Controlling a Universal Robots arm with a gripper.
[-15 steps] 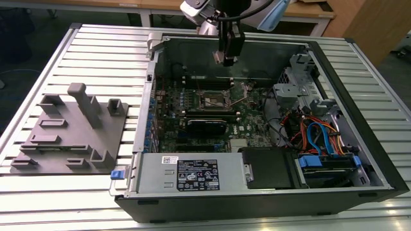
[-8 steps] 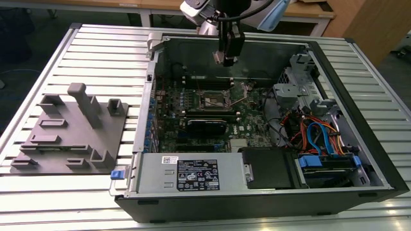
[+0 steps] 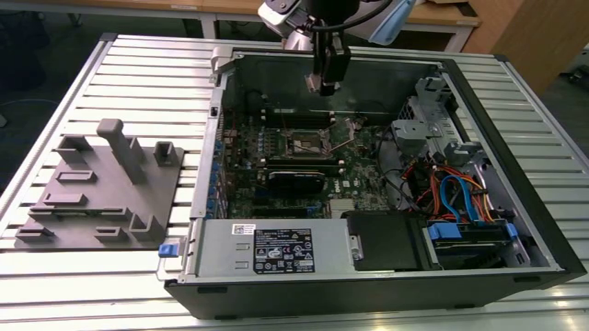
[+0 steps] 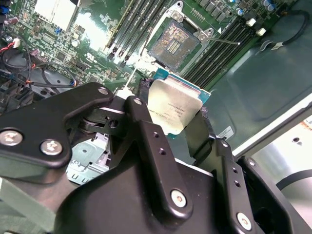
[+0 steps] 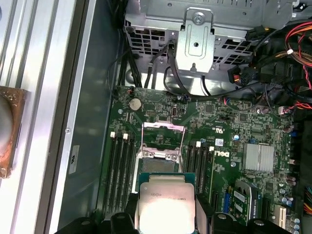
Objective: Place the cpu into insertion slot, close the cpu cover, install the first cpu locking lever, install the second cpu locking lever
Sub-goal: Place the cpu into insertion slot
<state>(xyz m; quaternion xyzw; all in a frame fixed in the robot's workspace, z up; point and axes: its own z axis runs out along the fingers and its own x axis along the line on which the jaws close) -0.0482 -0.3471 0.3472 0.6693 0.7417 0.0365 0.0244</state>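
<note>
Work stands at its first step. The cpu (image 4: 173, 109), a small flat square chip with a pale silver-beige metal top and a green edge, is off the board, clamped by two opposite edges between the black fingers (image 4: 146, 146) of the gripper (image 4: 170, 119). It hangs above the green motherboard (image 5: 219, 122), just short of the insertion slot (image 4: 174, 43), a square socket with a silver metal rim whose bare contact field is empty.

The cpu cover (image 5: 158, 155), a thin silver metal frame plate, appears lifted off the socket at the edge nearest the chip, though its exact tilt is hard to read. A thin silver wire locking lever (image 4: 224, 41) lies swung out from the rim, unlatched. So placing the chip, closing the cover and seating both levers are all left to do.

The second wrist view shows the grip itself and the gold-toned contacts in the open socket. The first wrist view (image 5: 165, 202) looks down along the chip at the socket, with the long narrow black memory slots (image 5: 119, 165) on either side.

The exterior view gives the wider setting. The gripper (image 3: 327, 83) hovers over the far part of the open black computer case (image 3: 543, 234), which lies on the slatted metal worktop (image 3: 138, 76). A grey moulded fixture plate (image 3: 101, 200) sits on that worktop at the exterior view's left.
</note>
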